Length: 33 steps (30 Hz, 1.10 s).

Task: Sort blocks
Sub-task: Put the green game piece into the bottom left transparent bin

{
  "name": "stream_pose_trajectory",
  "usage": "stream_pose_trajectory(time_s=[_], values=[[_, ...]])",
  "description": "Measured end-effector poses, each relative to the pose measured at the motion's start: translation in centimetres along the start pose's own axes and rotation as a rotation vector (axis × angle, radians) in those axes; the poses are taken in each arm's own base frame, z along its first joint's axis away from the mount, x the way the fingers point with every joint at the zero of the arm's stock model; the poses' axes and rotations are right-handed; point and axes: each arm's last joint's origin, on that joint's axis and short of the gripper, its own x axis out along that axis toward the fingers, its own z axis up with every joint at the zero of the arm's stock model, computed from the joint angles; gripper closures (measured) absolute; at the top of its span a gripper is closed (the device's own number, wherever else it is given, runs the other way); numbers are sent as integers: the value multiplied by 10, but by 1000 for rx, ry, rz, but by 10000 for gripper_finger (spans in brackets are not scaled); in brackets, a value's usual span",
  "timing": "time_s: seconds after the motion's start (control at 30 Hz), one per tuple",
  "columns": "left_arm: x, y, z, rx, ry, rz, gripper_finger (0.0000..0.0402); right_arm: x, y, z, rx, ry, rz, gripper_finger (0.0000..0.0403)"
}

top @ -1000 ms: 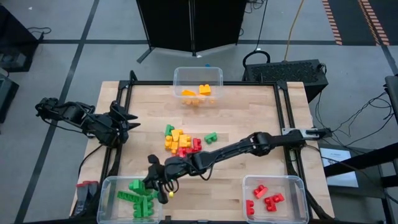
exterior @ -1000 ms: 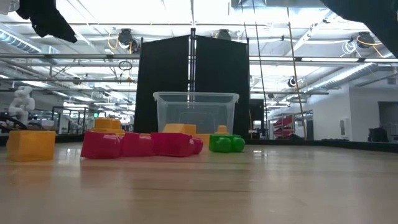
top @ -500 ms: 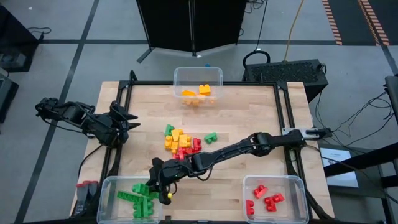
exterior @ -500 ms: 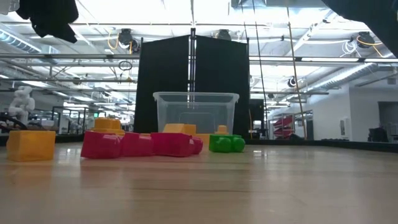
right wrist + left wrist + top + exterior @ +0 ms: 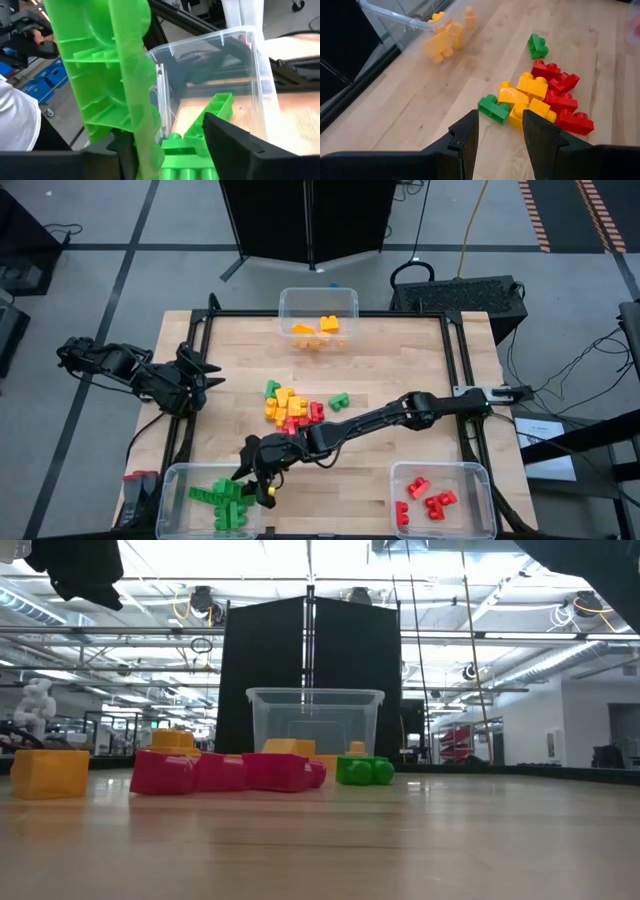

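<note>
One arm, right gripper [image 5: 262, 478], stretched over green-block bin [image 5: 170, 480].

Overhead and table-level cameras share the central blocks [image 5: 293, 408]; wrist cameras look close.

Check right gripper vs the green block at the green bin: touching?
Touching. In the right wrist view the green block stands between the right gripper's fingers, its lower end against one finger; a gap shows to the other.
</note>
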Motion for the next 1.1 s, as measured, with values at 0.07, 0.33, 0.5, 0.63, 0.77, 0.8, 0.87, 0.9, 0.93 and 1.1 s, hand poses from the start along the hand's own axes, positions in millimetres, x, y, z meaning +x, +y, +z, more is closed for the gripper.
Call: stream_pose_trajectory(time_s=[0.07,0.33,0.5,0.63,0.77,0.8,0.87,0.9,0.93,1.1], values=[[0,-1,0,-3,4,-12,267,0,-2,1,22,2,-3,195],[-4,-18,13,-90,8,-395,267,-2,-7,3,42,-5,-11,190],[-12,-31,27,-66,-64,-692,284,-3,-11,6,47,-10,-18,190],[-20,-38,34,20,-122,-896,314,-4,-13,6,48,-12,-22,190],[-28,-42,36,62,-161,-1001,338,-3,-12,6,48,-11,-21,190],[-30,-43,36,67,-168,-1025,342,-3,-12,6,48,-10,-21,190],[-31,-46,35,83,-161,-1059,348,-4,-14,7,50,-10,-24,190],[-31,-49,35,90,-155,-1065,351,-4,-16,7,51,-10,-27,190],[-30,-52,35,100,-152,-1056,353,-5,-17,8,52,-11,-31,190],[-17,-76,33,217,-126,-1013,374,-7,-26,11,57,-16,-46,190]])
